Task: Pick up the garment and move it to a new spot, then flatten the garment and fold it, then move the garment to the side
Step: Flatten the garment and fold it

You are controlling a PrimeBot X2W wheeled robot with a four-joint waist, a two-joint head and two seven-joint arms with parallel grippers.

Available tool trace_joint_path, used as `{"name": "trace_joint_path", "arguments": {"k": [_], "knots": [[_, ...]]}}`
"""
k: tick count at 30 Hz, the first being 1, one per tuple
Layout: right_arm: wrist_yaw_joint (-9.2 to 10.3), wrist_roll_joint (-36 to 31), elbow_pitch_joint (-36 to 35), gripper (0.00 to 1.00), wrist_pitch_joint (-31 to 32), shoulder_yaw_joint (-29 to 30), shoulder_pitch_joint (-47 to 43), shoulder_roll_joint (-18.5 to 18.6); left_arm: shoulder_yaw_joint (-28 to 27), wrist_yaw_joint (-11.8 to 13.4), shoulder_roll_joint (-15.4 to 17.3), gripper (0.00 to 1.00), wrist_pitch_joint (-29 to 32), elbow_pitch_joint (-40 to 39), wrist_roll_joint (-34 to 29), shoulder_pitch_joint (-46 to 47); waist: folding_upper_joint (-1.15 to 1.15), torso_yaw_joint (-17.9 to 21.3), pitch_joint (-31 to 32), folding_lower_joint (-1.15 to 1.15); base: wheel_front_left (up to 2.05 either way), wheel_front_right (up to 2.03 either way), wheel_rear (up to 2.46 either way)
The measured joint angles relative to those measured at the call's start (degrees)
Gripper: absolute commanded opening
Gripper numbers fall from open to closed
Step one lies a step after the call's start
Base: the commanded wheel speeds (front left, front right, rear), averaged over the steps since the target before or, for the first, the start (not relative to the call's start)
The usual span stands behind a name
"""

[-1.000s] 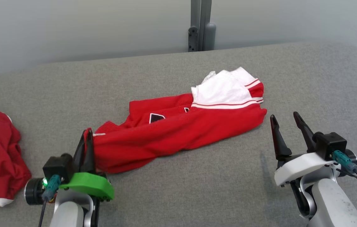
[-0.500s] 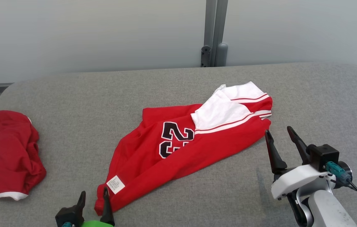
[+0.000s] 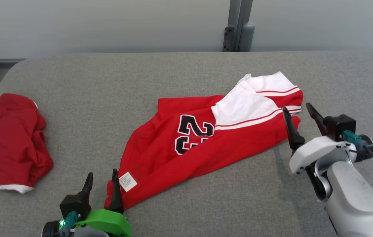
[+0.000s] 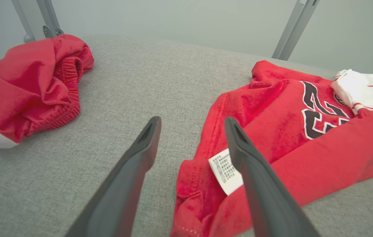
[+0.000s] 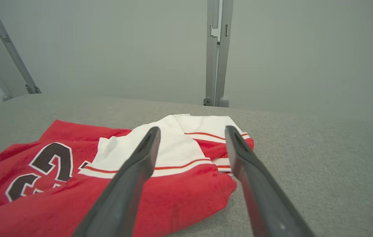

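The left gripper point(image 3: 102, 172) sits at the near edge, jaws apart and empty, with its right finger over the garment's point(image 3: 206, 141) near corner, beside a white label point(image 3: 128, 181). The garment lies mid-table point(image 3: 107, 85), red and loosely spread. It has a black number at centre and a white striped panel at its far right end, by the open, empty right gripper point(image 3: 297, 107). One second ago the left gripper clamped this corner and the garment lay bunched.

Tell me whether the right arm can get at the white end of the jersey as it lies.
Probably yes: the right gripper hovers just beside the white end of the jersey, jaws open, nothing between them.
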State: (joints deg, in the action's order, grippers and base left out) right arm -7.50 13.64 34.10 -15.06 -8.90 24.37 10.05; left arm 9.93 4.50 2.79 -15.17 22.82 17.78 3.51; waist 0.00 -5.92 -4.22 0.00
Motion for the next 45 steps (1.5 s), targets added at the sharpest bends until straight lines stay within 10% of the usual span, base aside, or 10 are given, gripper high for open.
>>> {"name": "trace_joint_path", "arguments": {"k": [12,38,40,41,45], "knots": [[0.0,8.05,16.47,1.0,4.82,-10.55,18.46,5.94,5.01,0.52,0.01,1.0,0.0,-1.41,0.87,4.65,0.0,-4.53,-7.29,0.0,0.0,0.0,0.0],[0.0,22.65,24.85,1.0,6.38,-28.91,29.42,11.77,8.65,1.81,0.02,1.0,0.0,-3.0,3.27,8.03,0.0,-12.38,-16.11,0.0,0.0,0.0,0.0],[0.0,23.29,25.06,0.75,5.78,-29.83,29.92,11.8,8.58,1.82,0.01,1.0,0.0,-3.05,3.27,8.05,0.0,-12.38,-16.24,0.0,0.0,0.0,0.0],[0.0,23.5,25.12,0.47,5.43,-30.26,30.06,11.81,8.56,1.83,0.01,1.0,0.0,-3.07,3.27,8.05,0.0,-12.35,-16.27,0.0,0.0,0.0,0.0],[0.0,24.47,25.55,0.21,4.15,-31.98,30.4,11.78,8.55,1.97,0.01,1.0,0.0,-2.98,3.35,8.05,0.0,-12.1,-16.18,0.0,0.0,0.0,0.0]]}}
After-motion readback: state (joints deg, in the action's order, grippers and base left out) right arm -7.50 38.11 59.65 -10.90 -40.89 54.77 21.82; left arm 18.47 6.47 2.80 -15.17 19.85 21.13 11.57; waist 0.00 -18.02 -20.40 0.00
